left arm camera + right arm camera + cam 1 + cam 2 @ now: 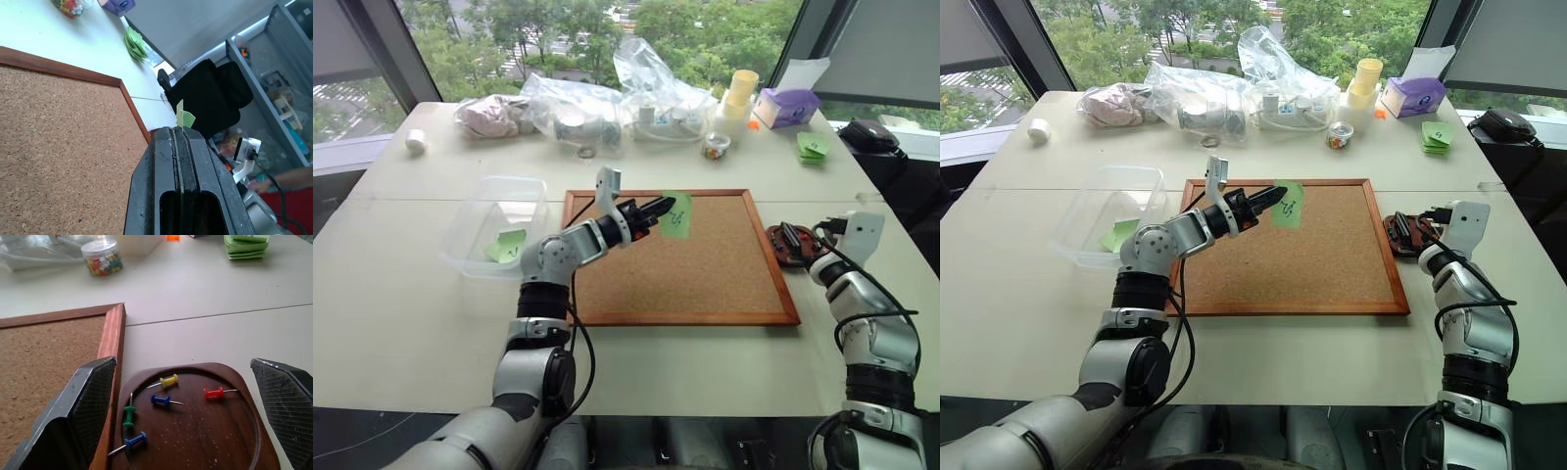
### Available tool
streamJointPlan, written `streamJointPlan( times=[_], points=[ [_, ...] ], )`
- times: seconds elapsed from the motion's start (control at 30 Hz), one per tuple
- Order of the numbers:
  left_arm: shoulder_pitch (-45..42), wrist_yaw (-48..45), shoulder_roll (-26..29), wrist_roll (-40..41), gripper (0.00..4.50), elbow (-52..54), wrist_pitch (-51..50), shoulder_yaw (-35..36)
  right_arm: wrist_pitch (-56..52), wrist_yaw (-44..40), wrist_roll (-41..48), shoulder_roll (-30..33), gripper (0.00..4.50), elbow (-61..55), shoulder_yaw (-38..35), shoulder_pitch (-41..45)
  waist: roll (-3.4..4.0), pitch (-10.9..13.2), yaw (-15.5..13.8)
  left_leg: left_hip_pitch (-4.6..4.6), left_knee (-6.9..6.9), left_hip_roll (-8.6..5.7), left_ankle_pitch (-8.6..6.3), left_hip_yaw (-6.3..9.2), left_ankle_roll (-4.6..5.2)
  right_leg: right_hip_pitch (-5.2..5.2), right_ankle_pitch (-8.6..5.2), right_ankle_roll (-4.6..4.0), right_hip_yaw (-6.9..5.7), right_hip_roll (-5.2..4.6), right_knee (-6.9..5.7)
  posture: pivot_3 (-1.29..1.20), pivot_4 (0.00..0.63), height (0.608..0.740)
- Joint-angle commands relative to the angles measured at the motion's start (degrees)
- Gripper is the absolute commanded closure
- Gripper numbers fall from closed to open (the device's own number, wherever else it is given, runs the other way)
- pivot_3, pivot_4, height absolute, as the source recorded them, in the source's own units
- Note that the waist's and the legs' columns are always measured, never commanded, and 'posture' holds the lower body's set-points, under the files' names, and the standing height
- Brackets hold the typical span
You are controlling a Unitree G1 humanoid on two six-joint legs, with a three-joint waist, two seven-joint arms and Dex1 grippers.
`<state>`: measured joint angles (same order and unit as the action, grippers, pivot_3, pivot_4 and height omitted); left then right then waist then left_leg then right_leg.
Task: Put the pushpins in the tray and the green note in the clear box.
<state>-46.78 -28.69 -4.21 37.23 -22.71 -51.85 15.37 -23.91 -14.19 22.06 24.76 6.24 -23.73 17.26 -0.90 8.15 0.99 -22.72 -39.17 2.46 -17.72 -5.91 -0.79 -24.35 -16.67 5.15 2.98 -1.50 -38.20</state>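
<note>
My left gripper [658, 208] pinches the green note [676, 213] above the corkboard [705, 274]; the clear box [475, 211] lies left, holding another note. Right, my right gripper [188, 406] gapes over the tray [234, 431], with five pushpins [165, 400] inside.

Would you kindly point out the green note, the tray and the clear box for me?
green note [676, 214], left eye view, middle of the paper.
tray [195, 431], right wrist view, bare floor of the dish.
clear box [476, 209], left eye view, its left wall.
</note>
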Motion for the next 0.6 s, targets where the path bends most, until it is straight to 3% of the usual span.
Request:
streamJointPlan(
  times=[0.03,0.2,0.33,0.47,0.6],
  points=[
    [-0.71,0.14,2.25,1.38,4.5,3.61,0.6,0.42,-1.84,-2.33,6.97,-0.46,0.01,-7.42,-2.97,1.02,0.0,0.0,0.05,0.0,0.0,0.0,0.0,0.0,0.0,0.0,0.0,0.0,0.0,0.0,0.0,0.0,0.15,0.738],
    [-1.81,2.93,7.44,4.62,4.5,12.86,-3.79,2.39,-8.66,-5.36,14.04,0.39,0.01,-15.85,-0.36,2.56,0.03,0.02,0.24,0.01,0.01,0.09,0.0,0.01,-0.01,0.0,0.0,0.0,0.0,0.04,-0.01,0.0,0.15,0.738],
    [-5.76,9.94,13.89,7.91,4.5,17.74,-9.43,7.88,-16.44,-10.04,19.01,1.53,0.01,-23.16,7.32,5.73,0.03,0.02,0.18,0.01,0.01,0.09,0.0,0.01,-0.01,0.0,0.0,0.0,0.0,-0.01,-0.02,0.0,0.15,0.738],
    [-5.68,13.89,26.85,5.15,4.5,17.1,-17.62,9.25,-17.81,-18.19,14.75,4.92,0.01,-28.09,22.29,8.09,0.03,0.02,0.71,0.07,0.06,0.09,0.0,0.03,-0.01,-0.01,0.0,0.0,-0.01,0.01,-0.02,0.0,0.15,0.738],
    [-3.44,15.25,34.05,5.38,4.5,15.43,-22.74,12.32,-15.38,-22.66,10.7,5.2,0.01,-28.12,30.55,10.25,-0.01,0.04,0.81,0.04,0.08,0.08,0.0,0.09,-0.01,0.02,0.0,0.0,-0.13,-0.06,-0.02,0.0,0.15,0.738]
  ],
)
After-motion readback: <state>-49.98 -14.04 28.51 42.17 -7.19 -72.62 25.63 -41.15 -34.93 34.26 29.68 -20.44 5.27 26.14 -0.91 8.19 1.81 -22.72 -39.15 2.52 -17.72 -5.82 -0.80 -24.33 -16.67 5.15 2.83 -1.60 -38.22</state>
